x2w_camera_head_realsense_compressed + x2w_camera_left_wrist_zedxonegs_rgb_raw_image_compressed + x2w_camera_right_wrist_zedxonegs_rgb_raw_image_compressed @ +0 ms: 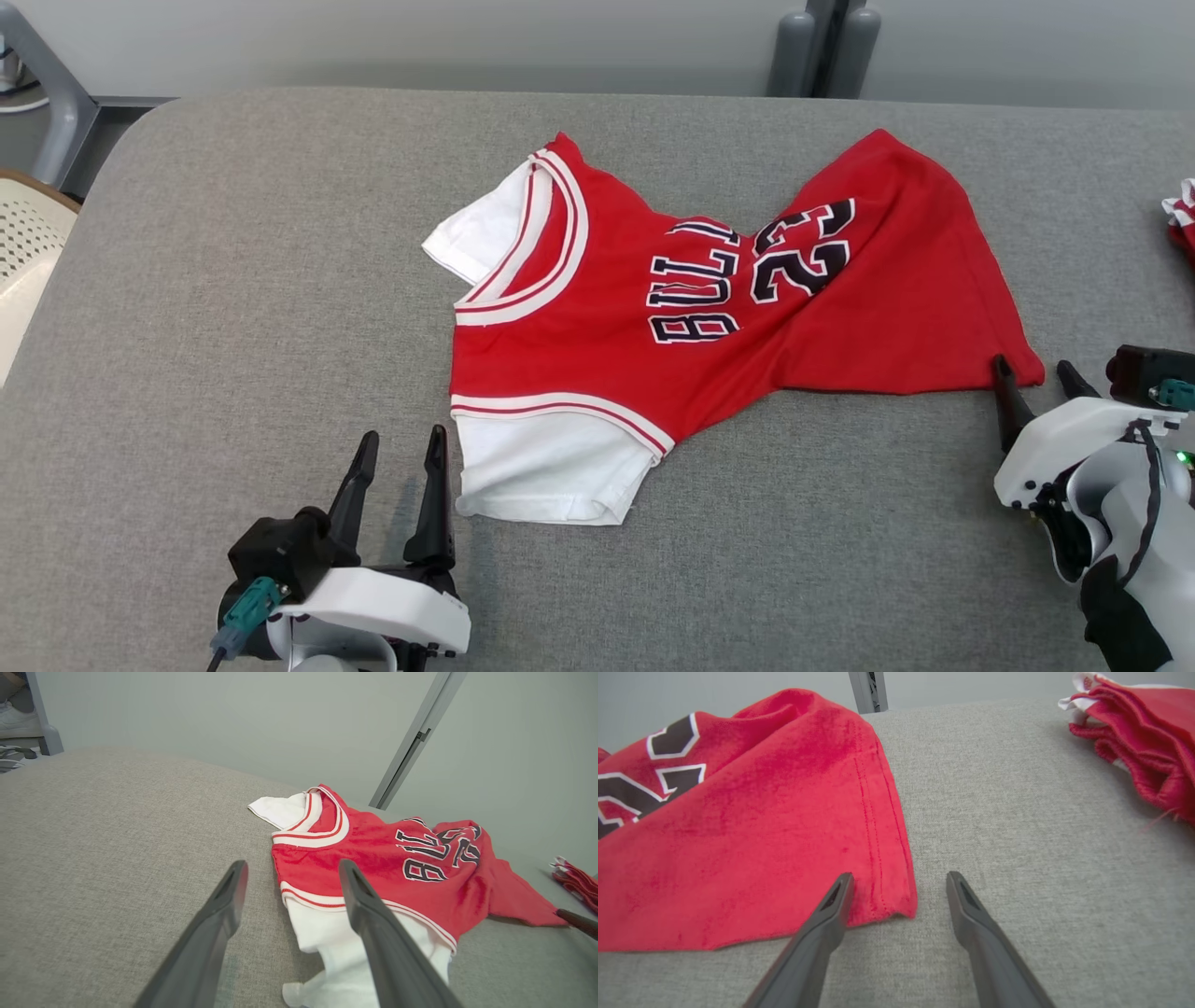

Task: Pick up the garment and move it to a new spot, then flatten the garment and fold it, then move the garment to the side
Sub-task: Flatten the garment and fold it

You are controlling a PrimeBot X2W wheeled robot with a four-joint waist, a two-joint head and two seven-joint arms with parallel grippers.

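With the garment (pixel 709 308) lying roughly mid-table on the grey fabric tabletop (pixel 233 280), we read it as unfolded and rumpled. It's a red jersey with white sleeves; collar points left, hem points right, printed side up. A crease runs diagonally across the lettering, and the far-right hem corner is pulled up into a peak. One white sleeve sticks out at the far left by the collar, and the other lies at the near left edge.

Left gripper (pixel 402 435): fingers apart, nothing between them. It sits near-left of the garment, with its right finger just beside the near white sleeve. In the left wrist view that finger overlaps the sleeve, but we can't tell if it touches.

Right gripper (pixel 1032 364): fingers also apart, nothing clamped. It sits at the near-right hem corner. In the right wrist view the left fingertip is over the stitched red hem and the right fingertip is over bare tabletop, so the corner lies between them.

We also see a second red cloth (pixel 1148 732) bunched at the far right table edge, well apart from the garment. A pale perforated chair (pixel 23 243) stands off the table's left side.
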